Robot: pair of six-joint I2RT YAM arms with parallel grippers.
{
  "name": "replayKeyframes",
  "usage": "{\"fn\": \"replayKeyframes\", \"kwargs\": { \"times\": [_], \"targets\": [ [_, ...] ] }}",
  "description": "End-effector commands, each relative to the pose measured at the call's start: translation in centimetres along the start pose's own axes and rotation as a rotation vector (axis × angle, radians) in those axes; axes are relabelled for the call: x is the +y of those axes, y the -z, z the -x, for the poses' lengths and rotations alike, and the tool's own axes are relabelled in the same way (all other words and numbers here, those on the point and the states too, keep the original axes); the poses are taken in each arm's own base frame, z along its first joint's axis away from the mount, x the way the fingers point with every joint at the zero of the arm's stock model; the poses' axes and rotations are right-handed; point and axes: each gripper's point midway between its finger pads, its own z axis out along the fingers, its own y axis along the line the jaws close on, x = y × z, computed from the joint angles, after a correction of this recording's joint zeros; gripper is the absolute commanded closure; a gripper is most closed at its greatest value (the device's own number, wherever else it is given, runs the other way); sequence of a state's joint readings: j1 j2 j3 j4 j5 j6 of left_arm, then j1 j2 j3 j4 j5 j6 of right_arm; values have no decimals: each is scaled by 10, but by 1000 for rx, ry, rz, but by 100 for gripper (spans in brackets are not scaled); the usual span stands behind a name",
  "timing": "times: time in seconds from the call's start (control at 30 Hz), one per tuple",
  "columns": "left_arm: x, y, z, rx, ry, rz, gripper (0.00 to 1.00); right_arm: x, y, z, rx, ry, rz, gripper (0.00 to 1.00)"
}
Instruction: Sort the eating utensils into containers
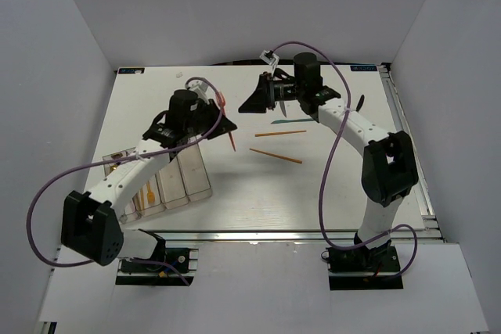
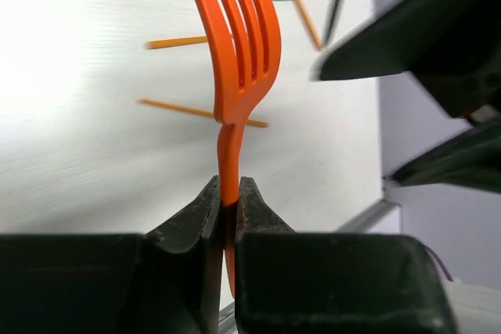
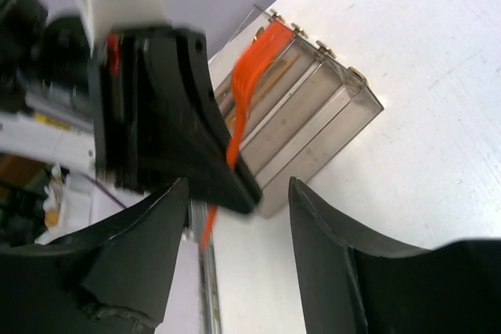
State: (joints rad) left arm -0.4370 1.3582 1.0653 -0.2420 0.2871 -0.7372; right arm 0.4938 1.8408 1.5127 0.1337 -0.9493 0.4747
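Left wrist view: we see the left gripper (image 2: 228, 202) clamped tight partway along the handle of an orange fork (image 2: 241, 52), tines pointing away from the camera.
State of right gripper (image 3: 239, 185): jaws wide apart with nothing between them; it hangs close to the left one, above the table (image 1: 313, 193).
Position of fork: held in the air, clear of the table, near the far end of the bins (image 1: 182, 181) and off to their right side.
Look of fork: bright orange plastic, long tines, a slim handle with a slight curve at the neck; we judge it light and a little springy.
Step in hand: we read this as carrying the fork to a bin; it is gripped but not yet placed.
Next move: in our judgement the left arm must swing over the bins, line the fork up along one narrow compartment, lower it and let go. We cannot tell which compartment suits it.
Left to sort: sticks (image 1: 280, 134), a teal piece (image 1: 283, 122) and a dark knife (image 1: 359, 104) lie on the table.
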Motion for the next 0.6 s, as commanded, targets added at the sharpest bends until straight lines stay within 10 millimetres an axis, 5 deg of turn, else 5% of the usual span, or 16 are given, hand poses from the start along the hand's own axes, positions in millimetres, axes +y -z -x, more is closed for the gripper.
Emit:
{"fn": "replayKeyframes", "kwargs": {
  "times": [0.0,0.13,0.37,0.57],
  "targets": [
    [37,41,10,-25,-46,165,98,25,21,10,11,236,144,37],
    [112,92,15,-24,-24,404,99,32,41,-2,28,289,249,29],
    [204,165,13,2,-58,788,100,11,62,-16,31,322,202,29],
    [253,182,8,71,-80,982,100,-1,75,-17,41,389,154,29]
  ]
}}
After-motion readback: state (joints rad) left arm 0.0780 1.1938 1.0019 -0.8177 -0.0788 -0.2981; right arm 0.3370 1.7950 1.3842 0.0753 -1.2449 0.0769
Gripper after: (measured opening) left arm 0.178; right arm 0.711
